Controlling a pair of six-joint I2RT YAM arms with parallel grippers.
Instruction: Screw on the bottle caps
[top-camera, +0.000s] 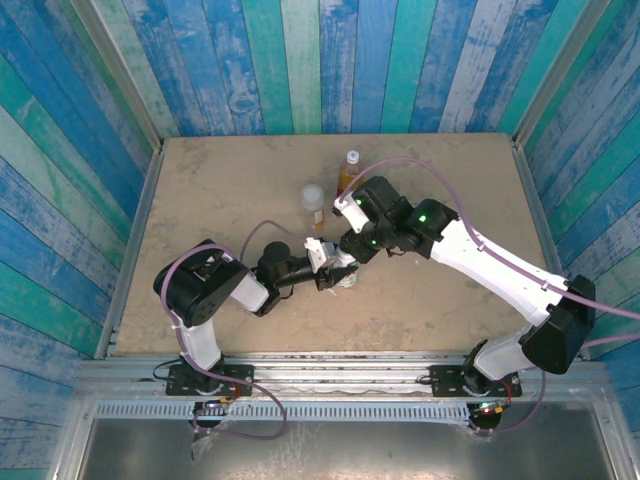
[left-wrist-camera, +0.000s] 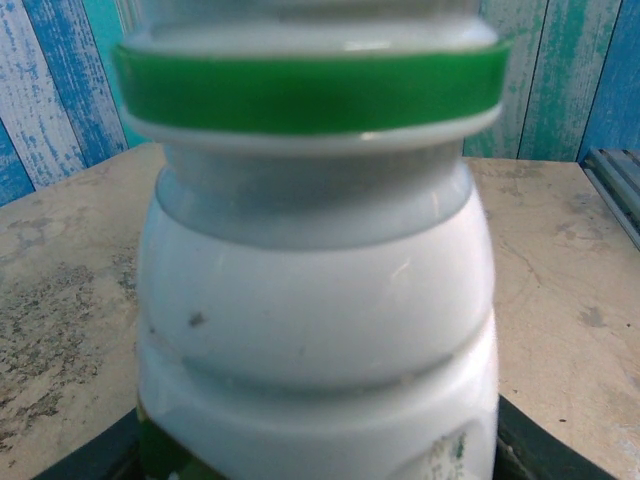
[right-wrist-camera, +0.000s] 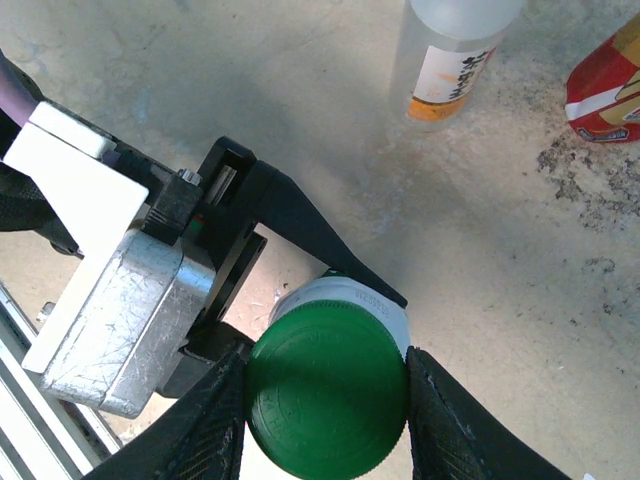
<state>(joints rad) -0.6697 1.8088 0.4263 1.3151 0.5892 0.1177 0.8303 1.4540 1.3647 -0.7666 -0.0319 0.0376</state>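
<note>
A white bottle (left-wrist-camera: 310, 320) with a green band round its neck stands upright at mid-table, and my left gripper (left-wrist-camera: 320, 455) is shut on its body from the sides. The dark green cap (right-wrist-camera: 325, 392) sits on top of this bottle (right-wrist-camera: 372, 300). My right gripper (right-wrist-camera: 328, 425) is shut on the cap, one ribbed finger (right-wrist-camera: 205, 435) pressing on each side. In the top view both grippers meet over the bottle (top-camera: 346, 282), the left gripper (top-camera: 335, 270) from the left and the right gripper (top-camera: 352, 256) from above.
A short clear bottle with an orange label (right-wrist-camera: 445, 70) stands behind (top-camera: 313, 200), and beside it the amber bottle with a red label (top-camera: 347, 175) (right-wrist-camera: 605, 80). The sandy table (top-camera: 450, 180) is walled by blue planks.
</note>
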